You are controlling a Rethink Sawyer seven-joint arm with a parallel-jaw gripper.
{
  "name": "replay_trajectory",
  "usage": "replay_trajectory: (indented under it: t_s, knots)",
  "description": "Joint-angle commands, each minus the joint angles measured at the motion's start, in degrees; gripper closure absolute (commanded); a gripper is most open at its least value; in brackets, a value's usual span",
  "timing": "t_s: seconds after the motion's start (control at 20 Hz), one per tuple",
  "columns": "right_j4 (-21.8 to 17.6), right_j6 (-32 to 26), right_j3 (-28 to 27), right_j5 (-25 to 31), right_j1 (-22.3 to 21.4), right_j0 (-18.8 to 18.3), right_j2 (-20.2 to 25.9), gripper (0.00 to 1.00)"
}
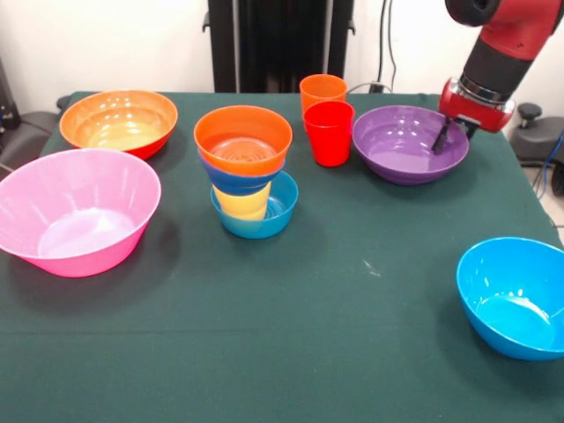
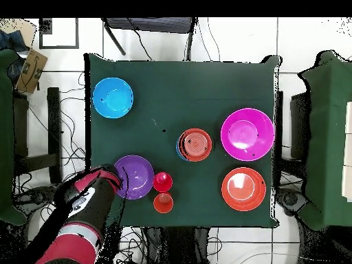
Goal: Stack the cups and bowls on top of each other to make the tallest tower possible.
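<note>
Upper right, the red-and-black arm's gripper point(image 1: 443, 138) dips its dark fingers point(image 1: 440, 141) over the glossy purple plastic bowl's point(image 1: 401, 145) rim; their spread cannot be told. Mid-desk stands the stacked tower point(image 1: 247, 172).

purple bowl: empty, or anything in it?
Empty of cups and bowls. The purple bowl sits upright, bare inside in both views; only the gripper dips in at its rim.
</note>
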Motion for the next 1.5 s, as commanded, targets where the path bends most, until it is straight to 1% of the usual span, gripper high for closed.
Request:
replay_trajectory:
  t_s: [0.05, 0.15, 0.25, 0.35, 0.5, 0.75, 0.9, 1.1, 1.2, 1.4, 1.5]
  knots:
    - [3.4, 5.1, -3.9, -1.3, 1.4, -1.4, 5.0, 1.00]
    - [3.6, 4.7, -3.4, 3.1, -0.5, -0.5, 3.5, 1.00]
    - [3.7, 4.9, -3.3, 9.3, -3.1, 1.7, 0.6, 1.00]
    - [4.4, 4.9, -2.6, 12.9, -5.5, 2.4, 0.3, 1.00]
    - [5.0, 3.0, -2.4, 16.0, -8.3, 1.1, 1.8, 1.00]
    - [6.1, 0.2, -2.8, 25.5, -14.6, -0.6, 3.2, 1.00]
    - [7.2, -1.3, -3.4, 27.8, -16.3, -2.4, 4.8, 1.00]
    - [7.7, -3.9, -4.4, 27.1, -16.5, -5.0, 7.2, 1.00]
    - [7.6, -4.3, -4.4, 27.6, -17.2, -5.6, 7.5, 1.00]
    - [6.2, -5.0, -5.9, 32.1, -19.2, -6.2, 6.6, 1.00]
    - [4.7, -6.2, -7.0, 34.0, -20.0, -6.8, 6.0, 1.00]
